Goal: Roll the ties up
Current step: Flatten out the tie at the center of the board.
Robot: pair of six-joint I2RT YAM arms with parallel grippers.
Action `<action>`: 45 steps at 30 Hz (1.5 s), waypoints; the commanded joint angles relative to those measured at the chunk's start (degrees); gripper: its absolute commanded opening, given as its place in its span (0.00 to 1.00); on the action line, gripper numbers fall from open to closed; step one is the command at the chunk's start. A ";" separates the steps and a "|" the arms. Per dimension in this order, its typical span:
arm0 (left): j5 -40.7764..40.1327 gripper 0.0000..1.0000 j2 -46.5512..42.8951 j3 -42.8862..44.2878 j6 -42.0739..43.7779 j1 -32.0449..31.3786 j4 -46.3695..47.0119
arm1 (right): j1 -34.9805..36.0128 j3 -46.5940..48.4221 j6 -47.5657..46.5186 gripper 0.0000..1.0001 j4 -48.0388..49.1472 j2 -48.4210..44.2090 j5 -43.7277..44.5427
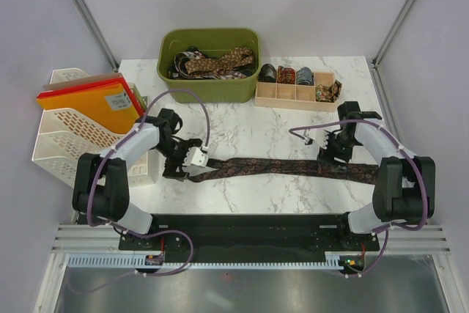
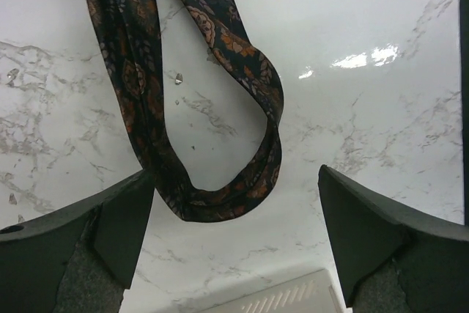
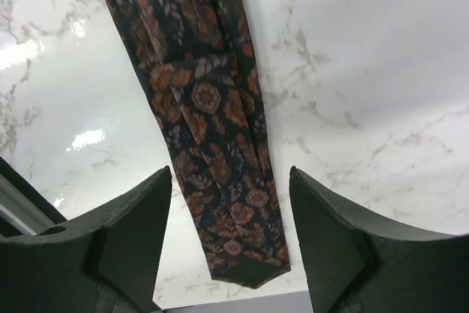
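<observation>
A dark tie [image 1: 286, 166] with an orange floral print lies stretched left to right across the marble table. Its folded middle curls into a loose loop [image 2: 220, 207] just ahead of my left gripper [image 2: 234, 185], which stands wide open above the table and holds nothing. The tie's wide pointed end [image 3: 220, 181] lies flat between the fingers of my right gripper [image 3: 231, 181], whose jaws stand open on either side of it without pinching it. Several rolled ties [image 1: 286, 75] sit in a wooden tray [image 1: 293, 99]. More loose ties [image 1: 216, 62] fill a green bin [image 1: 209, 91].
A white file rack [image 1: 62, 137] with orange and red folders stands at the table's left edge, close to my left arm. The green bin and the wooden tray line the back of the table. Purple cables arc over both arms.
</observation>
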 commanded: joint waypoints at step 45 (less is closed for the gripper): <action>0.98 0.83 11.56 8.58 -18.30 -2.49 3.90 | -17.94 4.37 -5.49 0.00 -2.91 4.99 -3.71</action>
